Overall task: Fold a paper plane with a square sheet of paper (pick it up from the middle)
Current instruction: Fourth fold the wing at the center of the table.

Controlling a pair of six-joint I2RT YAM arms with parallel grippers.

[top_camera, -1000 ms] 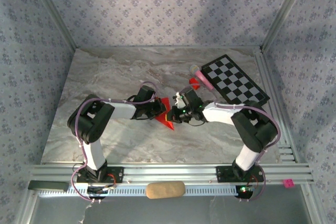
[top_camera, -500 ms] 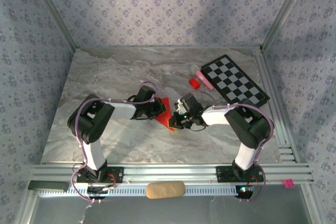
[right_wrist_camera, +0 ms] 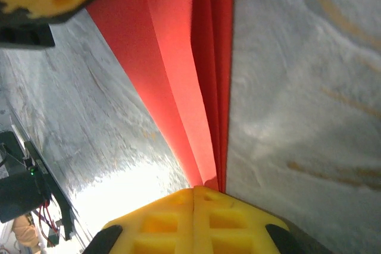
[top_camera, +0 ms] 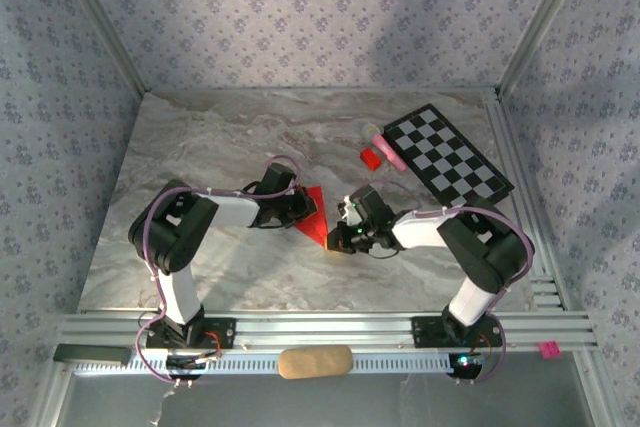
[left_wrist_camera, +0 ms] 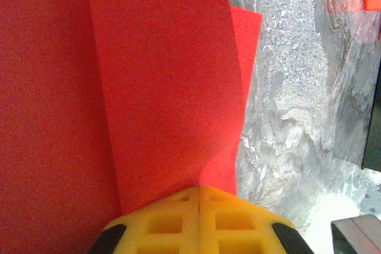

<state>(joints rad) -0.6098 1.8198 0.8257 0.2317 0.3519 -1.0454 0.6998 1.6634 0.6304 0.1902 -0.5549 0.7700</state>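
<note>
Right gripper (right_wrist_camera: 194, 201): yellow fingers pressed together on the narrow end of the bright red, thin folded paper sheet (right_wrist_camera: 178, 57), whose layers run straight into the seam between them. Left gripper (left_wrist_camera: 198, 203): also closed, tips meeting a crease on the sheet's opposite side; I can't tell if paper is nipped there. The sheet lies mid-way across the grey marbled table (top_camera: 200, 147), between the arms, apart from the small red block (top_camera: 371, 158).

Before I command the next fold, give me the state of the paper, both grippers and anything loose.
Red paper: creased into long layered folds, pinched by both grippers.
Left gripper: jaws shut on the paper.
Right gripper: jaws shut on the paper's narrow end.
Red block: lying loose, untouched.
</note>
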